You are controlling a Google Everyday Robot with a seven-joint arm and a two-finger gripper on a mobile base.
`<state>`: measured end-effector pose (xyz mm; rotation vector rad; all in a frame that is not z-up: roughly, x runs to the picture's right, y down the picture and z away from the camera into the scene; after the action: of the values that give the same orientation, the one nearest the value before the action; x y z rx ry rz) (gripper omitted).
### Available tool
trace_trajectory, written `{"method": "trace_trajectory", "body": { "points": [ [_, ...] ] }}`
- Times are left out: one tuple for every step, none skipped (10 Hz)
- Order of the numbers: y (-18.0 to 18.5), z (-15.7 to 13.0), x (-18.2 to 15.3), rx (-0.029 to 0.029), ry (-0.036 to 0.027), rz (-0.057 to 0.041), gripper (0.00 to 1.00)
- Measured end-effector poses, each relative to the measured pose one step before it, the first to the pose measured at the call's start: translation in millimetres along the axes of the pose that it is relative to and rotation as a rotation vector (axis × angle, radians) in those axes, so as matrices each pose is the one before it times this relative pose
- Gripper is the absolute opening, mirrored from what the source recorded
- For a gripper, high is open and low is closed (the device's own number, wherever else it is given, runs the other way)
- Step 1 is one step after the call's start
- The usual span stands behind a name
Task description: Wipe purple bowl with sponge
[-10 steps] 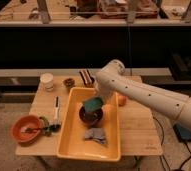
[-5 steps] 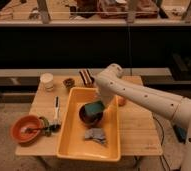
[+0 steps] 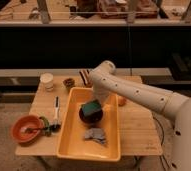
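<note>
purple bowl (image 3: 90, 116) sitting in the upper middle of the yellow tub (image 3: 69, 135), with the teal sponge (image 3: 92, 108) parked right on top of it, covering most of the opening. gripper (image 3: 100, 104) just at the sponge's right edge, tucked under the white arm (image 3: 134, 91), jaws pinched tight, apparently clamped on the sponge though the contact itself stays hidden behind the arm. best bet for this step, probably: press down just enough to keep the sponge flat against the inner base, sweep in small circles, no dragging sideways hard enough to skid the bowl toward the tub wall. worth keeping clear of the grey-blue rag (image 3: 95, 135) lying just below the bowl in the same tub. further out on the wooden table (image 3: 139, 131): orange-red bowl (image 3: 26, 129) at the left edge, a brush-like tool (image 3: 56, 112) beside the tub, pale cup (image 3: 47, 81) and tiny brown cup (image 3: 68, 82) along the back. compared with half a second earlier: sponge shifted a touch over the bowl, elbow swung slightly, everything else exactly where it was.
</note>
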<state>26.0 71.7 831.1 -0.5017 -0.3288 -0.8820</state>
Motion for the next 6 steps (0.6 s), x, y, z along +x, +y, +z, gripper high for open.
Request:
{"method": "trace_trajectory", "body": {
  "points": [
    [-3.94,2.22,-4.14,0.01485,-0.01761,-0.00957,0.0],
    [-4.62,-0.64,-5.64,0.01627,-0.01453,-0.01018,0.0],
    [-3.84,-0.66,-5.73,0.0128,-0.01052,-0.01157,0.0],
    [-1.66,-3.23,-6.36,0.01422,-0.00679,-0.01426,0.0],
    [1.68,-3.05,-4.71,0.0019,0.00119,-0.0137,0.0],
    [2.03,-1.65,-2.51,-0.00517,0.0028,-0.00779,0.0]
  ]
}}
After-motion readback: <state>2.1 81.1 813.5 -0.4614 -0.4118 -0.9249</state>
